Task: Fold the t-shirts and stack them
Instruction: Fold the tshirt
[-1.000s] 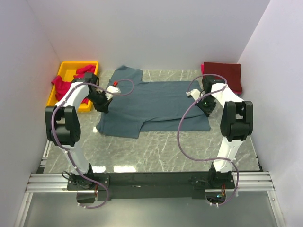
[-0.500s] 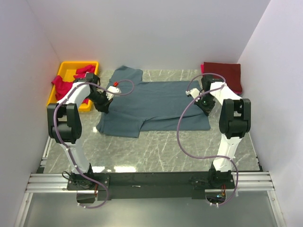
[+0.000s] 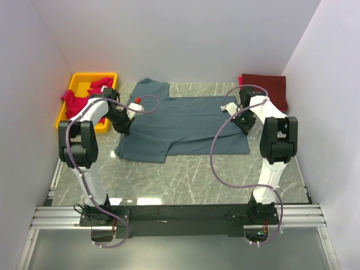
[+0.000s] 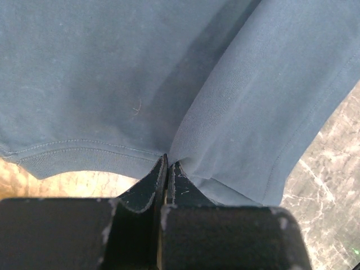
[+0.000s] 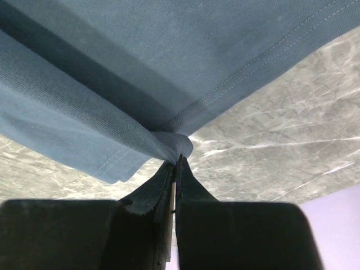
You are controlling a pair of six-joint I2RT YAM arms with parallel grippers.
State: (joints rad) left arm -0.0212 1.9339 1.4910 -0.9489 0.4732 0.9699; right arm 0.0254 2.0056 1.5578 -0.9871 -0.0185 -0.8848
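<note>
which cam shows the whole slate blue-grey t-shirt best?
Top external: the slate blue-grey cloth t-shirt lies spread across the marble table, both sleeves visible. Left wrist shows only a fold pinched in the shut left gripper; right wrist only a bunched edge in the shut right gripper.

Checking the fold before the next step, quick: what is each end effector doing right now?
Left end effector: closed, pinching the blue-grey t-shirt.
Right end effector: closed, pinching the same shirt's edge.
</note>
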